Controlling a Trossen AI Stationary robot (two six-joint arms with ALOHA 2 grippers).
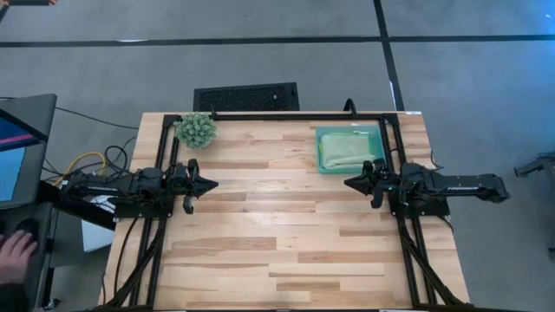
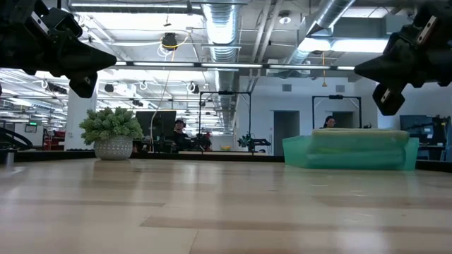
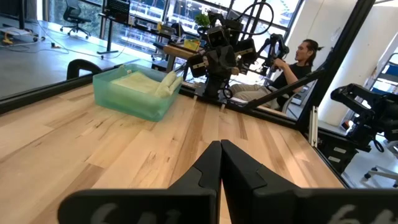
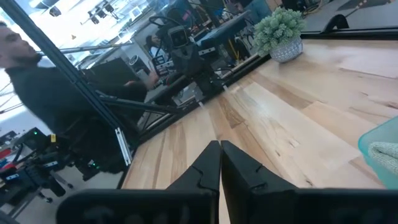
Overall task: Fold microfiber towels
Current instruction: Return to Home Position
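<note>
Right, both arms hang over the counter (image 1: pixel 277 243) at mid-depth, tips pointing at each other across a wide stretch of bare wood. Left claw (image 1: pixel 211 184) sits at the left side, fingers (image 3: pixel 210 163) pressed tight together with nothing between them. Right claw (image 1: pixel 350 183) mirrors it at the right side, and it is clenched on nothing too; its own wrist view shows the two dark fingers (image 4: pixel 211 163) meeting in a single seam.

Over at the far right, the towels (image 1: pixel 347 152) lie folded inside the teal tray (image 1: pixel 349 129), a pale green one on top. From the low view the stack (image 2: pixel 360 132) rises just about level with the tray's rim (image 2: pixel 296 141), and layers show faintly through the wall, though their colours cannot be told apart. The left wrist view catches a folded edge (image 3: pixel 169 79) at the tray's (image 3: pixel 124 99) corner.

Right claw hovers just near of that tray, clear of it and above the wood. A plant (image 1: pixel 196 129) stands at the far left corner, well apart from both claws. Off the counter's left edge, a person's hand (image 1: pixel 13 256) rests on a desk.
</note>
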